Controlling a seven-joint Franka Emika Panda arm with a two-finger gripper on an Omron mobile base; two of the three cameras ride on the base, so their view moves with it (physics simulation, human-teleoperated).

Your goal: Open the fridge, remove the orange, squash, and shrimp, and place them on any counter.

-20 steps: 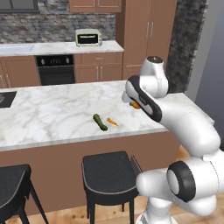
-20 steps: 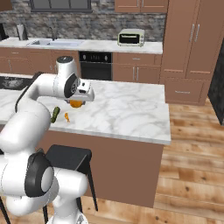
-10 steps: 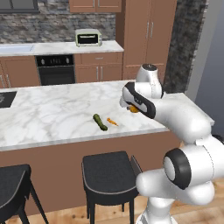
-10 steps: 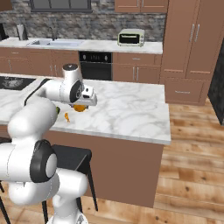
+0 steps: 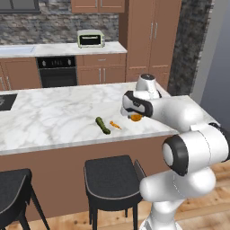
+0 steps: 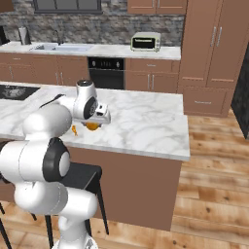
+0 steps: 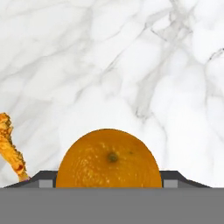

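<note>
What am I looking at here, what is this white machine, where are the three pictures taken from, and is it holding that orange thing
It is a computer-rendered kitchen with a white robot arm on a driving base. Two pictures come from cameras on the base, behind the arm to its left and right. The third comes from a camera on the hand, looking along the gripper.

The arm reaches over a white marble counter. On it lie a dark green squash and, beside it, a small orange shrimp.

The orange sits between the jaws, which stand wide, one on each side of it. It is low over the marble; I cannot tell whether it already rests there. A toaster oven stands on the back counter.
</note>
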